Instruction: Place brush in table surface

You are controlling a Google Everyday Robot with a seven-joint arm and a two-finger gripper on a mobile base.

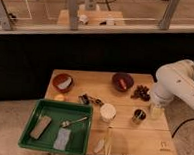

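metal cup: a small cup with a pale rim and a dark inside shows toward the right edge of the worktop (131, 137), between the white cup (107, 112) and the gripper (156, 110).

gripper: it stands low over the right edge of the worktop, just beside the metal cup on its right. whether it is open or closed, and whether it has hold of anything, cannot be told.

surroundings: a dark cluster of small items (141, 92) lies behind the metal cup. two dark red bowls (122, 82) sit toward the back edge. a green tray (58, 104) occupies the front left corner with a silver spoon (73, 123) in it. pale utensils (105, 142) lie at the front edge, and a small logo (164, 144) marks the front right corner.

step in hand, as judged: holding still; whether a brush is in the gripper cannot be told. recommended: once the brush is held, use the open planks toward the front right corner and keep off the cup and the cluster. lower until the brush is fully supported and release only then. withdraw straight up so the handle is not dragged.
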